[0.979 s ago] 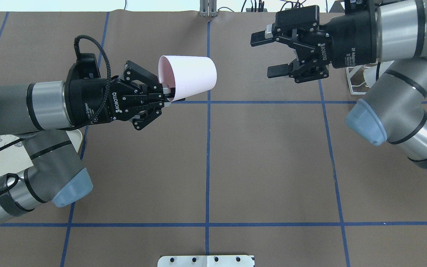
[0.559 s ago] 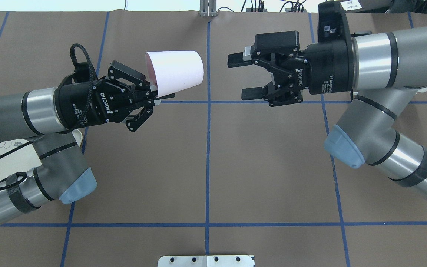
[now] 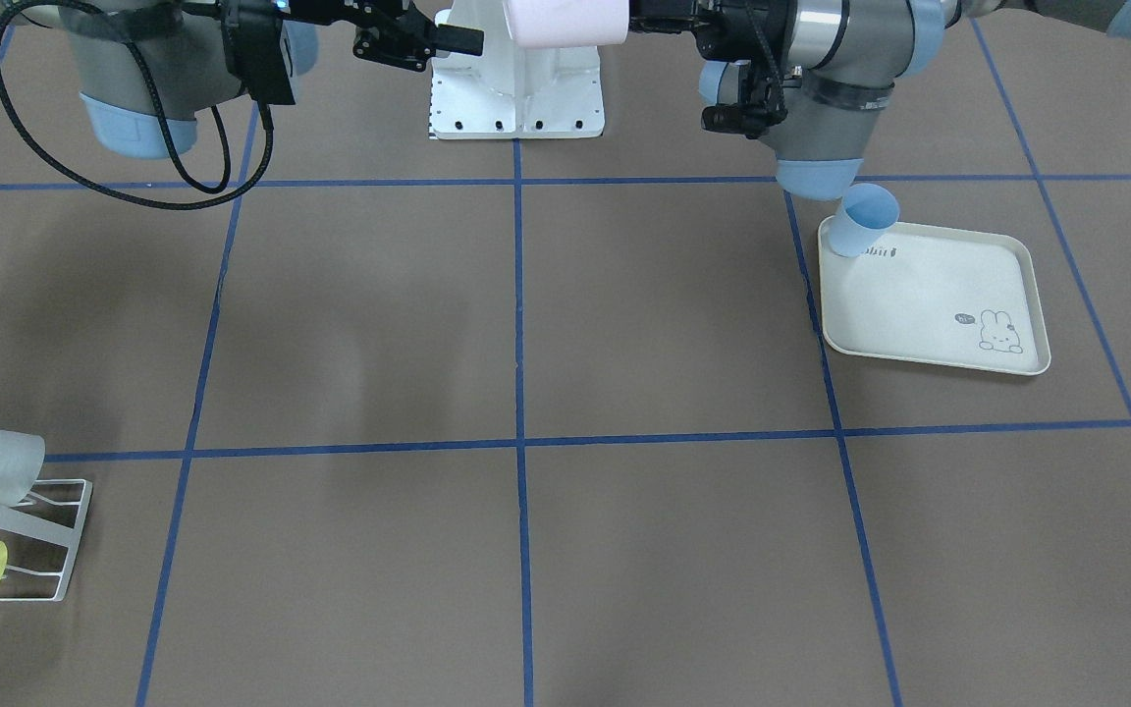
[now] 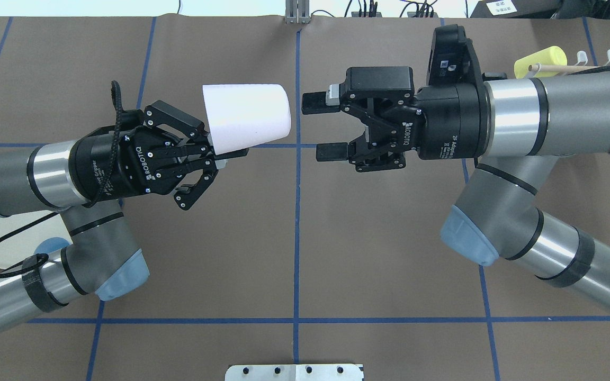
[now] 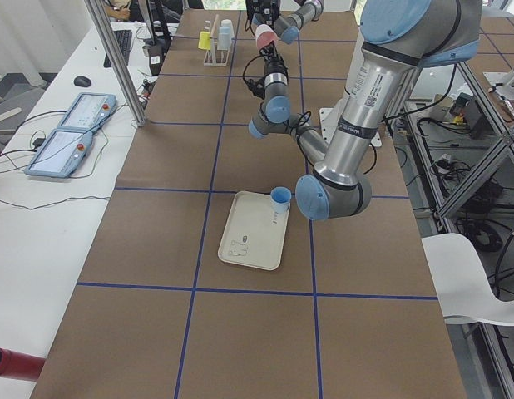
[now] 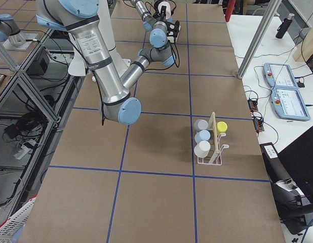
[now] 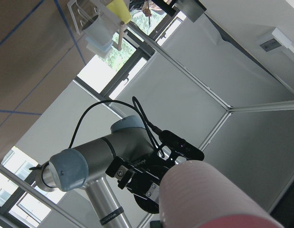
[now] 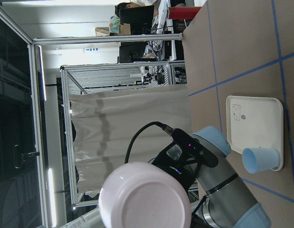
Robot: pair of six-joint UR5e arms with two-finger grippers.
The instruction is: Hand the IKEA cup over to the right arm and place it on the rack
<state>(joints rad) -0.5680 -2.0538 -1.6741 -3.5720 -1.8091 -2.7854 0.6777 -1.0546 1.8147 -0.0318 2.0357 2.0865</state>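
While the left claw [image 4: 228,151] pinches the pale pink IKEA cup [image 4: 247,126] by a single patch of rim, the cup juts out sideways in mid-air beyond its fingertips, with nothing beneath it and its closed base aimed at the right claw [image 4: 320,127]. That thin hold is the first weak point: any shove along the cup's length could slide or lever the rim out of the pinch. Just off the base, the right claw stands spread wide, touching nothing. Its opening seems to sit slightly to the robot's side of the cup's axis, so a straight advance may drive the farther fingertip into the base rather than past it. The wall tapers toward that end, and closing too near the base could squirt the cup out. If the left claw lets go before the right has a firm squeeze, the cup probably drops to the table. Well behind the right claw's wrist, the rack [image 6: 220,152] already carries several cups, so a crowded peg could knock one loose.
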